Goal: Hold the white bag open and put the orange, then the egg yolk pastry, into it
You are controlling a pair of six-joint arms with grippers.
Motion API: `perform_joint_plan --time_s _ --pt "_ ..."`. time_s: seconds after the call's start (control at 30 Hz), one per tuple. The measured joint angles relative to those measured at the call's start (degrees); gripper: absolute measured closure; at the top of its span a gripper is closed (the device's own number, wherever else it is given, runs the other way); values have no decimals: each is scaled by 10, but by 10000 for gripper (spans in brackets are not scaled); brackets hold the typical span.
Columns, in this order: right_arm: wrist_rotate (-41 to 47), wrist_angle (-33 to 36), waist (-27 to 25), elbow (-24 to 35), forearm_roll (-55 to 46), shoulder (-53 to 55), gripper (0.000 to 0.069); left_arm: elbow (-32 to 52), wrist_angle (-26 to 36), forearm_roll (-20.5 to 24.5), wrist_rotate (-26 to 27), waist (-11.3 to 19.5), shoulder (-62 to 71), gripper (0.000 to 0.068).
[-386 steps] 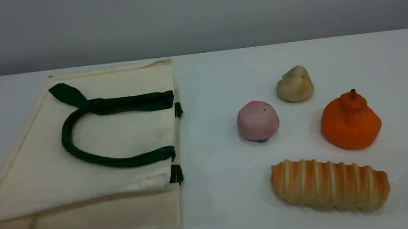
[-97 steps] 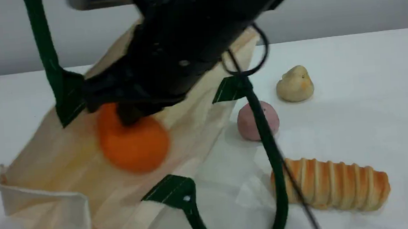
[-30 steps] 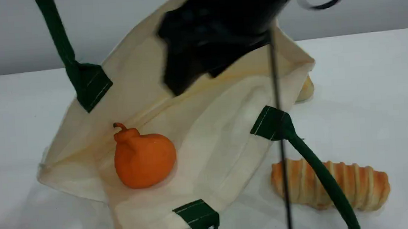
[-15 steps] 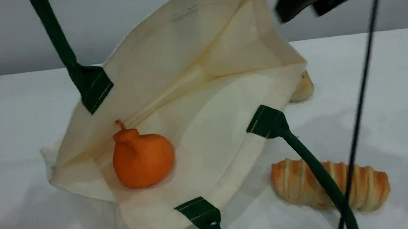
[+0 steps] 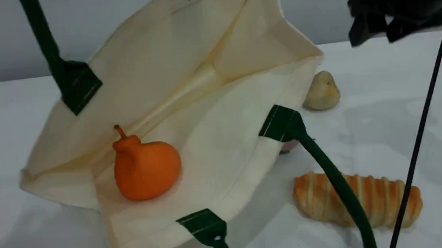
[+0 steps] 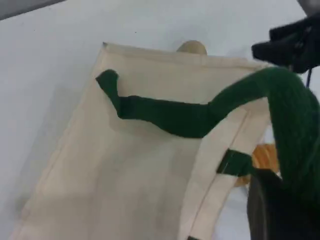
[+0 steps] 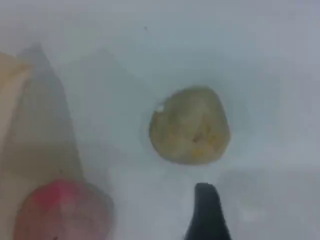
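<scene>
The white bag point(image 5: 220, 112) stands tipped with its mouth wide, lifted by one dark green handle point(image 5: 39, 31) that runs out of the top of the scene view. My left gripper point(image 6: 280, 200) is shut on that handle point(image 6: 295, 115) above the bag point(image 6: 125, 165). Inside the bag lies the orange point(image 5: 146, 170). To the right of the bag's rim, the egg yolk pastry point(image 5: 322, 91) sits on the table. My right gripper point(image 5: 378, 31) hangs open and holds nothing, above and to the right of the pastry. In the right wrist view, the pastry point(image 7: 190, 125) lies just beyond its fingertip point(image 7: 207, 210).
A long striped bread loaf point(image 5: 359, 204) lies front right, crossed by the bag's loose green handle point(image 5: 333, 178) and a thin black cable point(image 5: 420, 133). A pink ball point(image 7: 62, 210) rests beside the bag, mostly hidden in the scene view. The table point(image 5: 379, 101) is white.
My right gripper has drawn out of the bag's mouth and moved right, then lower, to above the pastry. The bag has shifted left, uncovering the pastry; the orange stays inside.
</scene>
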Motion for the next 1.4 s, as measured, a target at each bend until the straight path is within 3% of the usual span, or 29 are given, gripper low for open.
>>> perform_joint_plan --time_s 0.2,0.5,0.8,1.4 --pt "-27 -28 0 -3 34 2 232 0 -6 40 -25 0 2 615" --pt "-50 -43 12 -3 66 1 232 0 -7 49 -72 0 2 615" --pt "-76 -75 70 -8 66 11 232 0 -19 40 -80 0 1 615" --pt "-81 -144 69 -74 81 170 232 0 -5 27 -84 0 1 615"
